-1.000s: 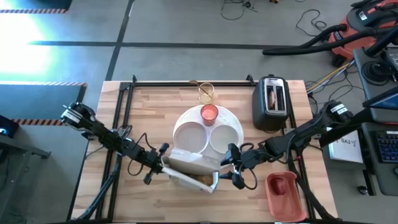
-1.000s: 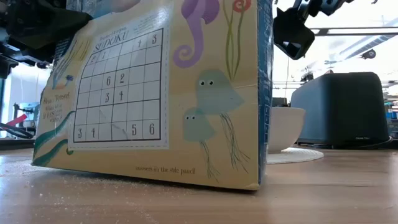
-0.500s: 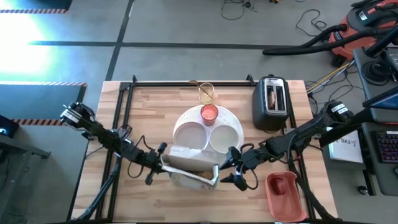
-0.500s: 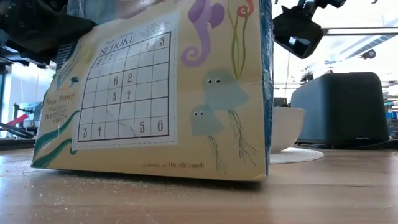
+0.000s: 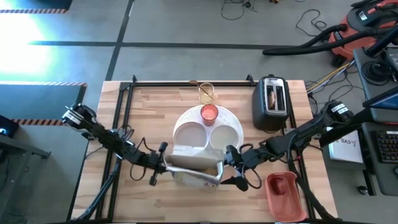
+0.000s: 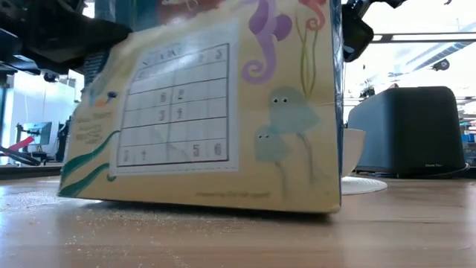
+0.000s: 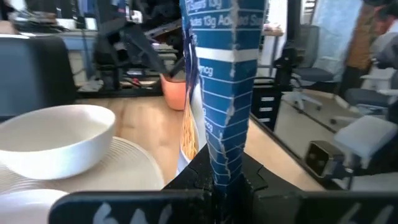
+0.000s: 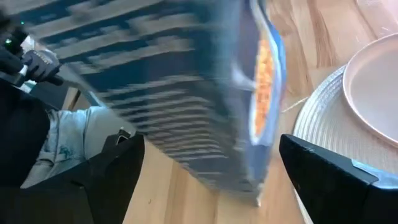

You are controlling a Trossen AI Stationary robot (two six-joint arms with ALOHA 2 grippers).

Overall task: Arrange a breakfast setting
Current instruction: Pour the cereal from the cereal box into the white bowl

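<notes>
High: my left gripper [image 5: 163, 163] clamps the cereal box [image 5: 194, 164], just beside the large round white plate [image 5: 231, 122]; small red cup [image 5: 209, 112] on it. Right gripper [image 5: 231, 169] spread wide at box's other end. Low: box on table. L wrist: small white bowl [image 7: 53, 138], nothing inside.

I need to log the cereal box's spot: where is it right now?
In the high view the cereal box is at the table's near middle, just in front of the plate, between the left end effector gripping it and the right end effector.
</notes>
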